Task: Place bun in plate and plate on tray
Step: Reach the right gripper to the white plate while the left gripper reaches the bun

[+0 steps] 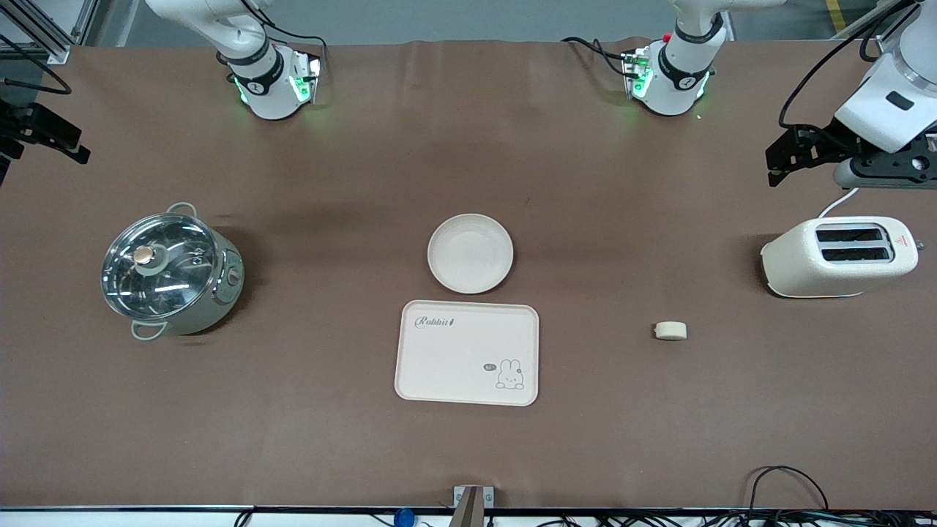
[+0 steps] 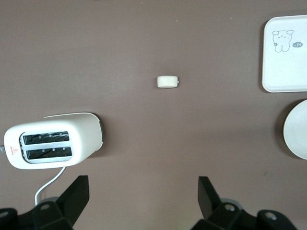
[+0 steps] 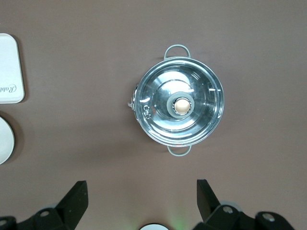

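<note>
Both arms wait, lifted off the brown surface (image 1: 351, 183). The left gripper (image 2: 141, 194) hangs above the strip of surface beside the toaster (image 1: 839, 256), its black jaws spread wide with nothing between them and touching nothing. The right gripper (image 3: 141, 194) hangs over the surface by the pot (image 1: 172, 271), jaws equally wide and empty; in the front view it sits at the very edge, barely visible.

The bun (image 1: 670, 331) is a short pale cream cylinder with a soft matte look, lying on its side on the bare surface, nearer to the front camera than the toaster and well apart from the tray, toward the left arm's end. The plate (image 1: 470, 253) is a round, shallow, cream-white dish with a raised rim, empty, resting on the surface just beside the tray and farther from the front camera than it. The two look slightly apart. The tray (image 1: 439, 366) is a flat cream rectangle with rounded corners, smooth, printed with "Rabbit" script in one corner and a small rabbit drawing in another; nothing lies on it.

The toaster is glossy cream with two dark slots and a white cord. The pot is pale with loop handles, under a glass lid with a round knob.
</note>
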### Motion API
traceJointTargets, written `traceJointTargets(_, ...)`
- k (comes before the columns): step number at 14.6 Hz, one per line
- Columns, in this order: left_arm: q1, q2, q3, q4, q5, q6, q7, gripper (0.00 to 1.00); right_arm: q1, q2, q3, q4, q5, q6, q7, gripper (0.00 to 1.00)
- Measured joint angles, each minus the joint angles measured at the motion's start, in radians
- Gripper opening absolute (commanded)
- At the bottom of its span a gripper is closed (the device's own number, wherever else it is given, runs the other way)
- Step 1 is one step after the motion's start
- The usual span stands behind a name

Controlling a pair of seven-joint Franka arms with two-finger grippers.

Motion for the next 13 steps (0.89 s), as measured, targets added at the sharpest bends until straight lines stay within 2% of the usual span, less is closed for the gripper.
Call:
traceJointTargets(4, 0.009, 0.020, 0.002, 0.018, -0.002, 0.000, 0.000, 1.00, 0.002, 0.000, 0.001, 0.000, 0.005, 0.000, 0.000, 1.00)
traceJointTargets(7, 0.014, 0.097, 0.005, 0.022, -0.002, 0.023, 0.000, 1.00, 0.011, 0.012, 0.003, -0.024, 0.123, 0.002, 0.000, 1.00)
traceJointTargets(9, 0.017, 0.181, 0.006, 0.020, -0.002, 0.104, 0.000, 1.00, 0.040, 0.069, 0.004, -0.053, 0.166, 0.055, 0.000, 1.00)
traceJointTargets(13, 0.034, 0.351, 0.008, 0.007, -0.002, 0.287, -0.041, 1.00, 0.119, 0.264, 0.009, -0.066, 0.229, 0.249, 0.005, 1.00)
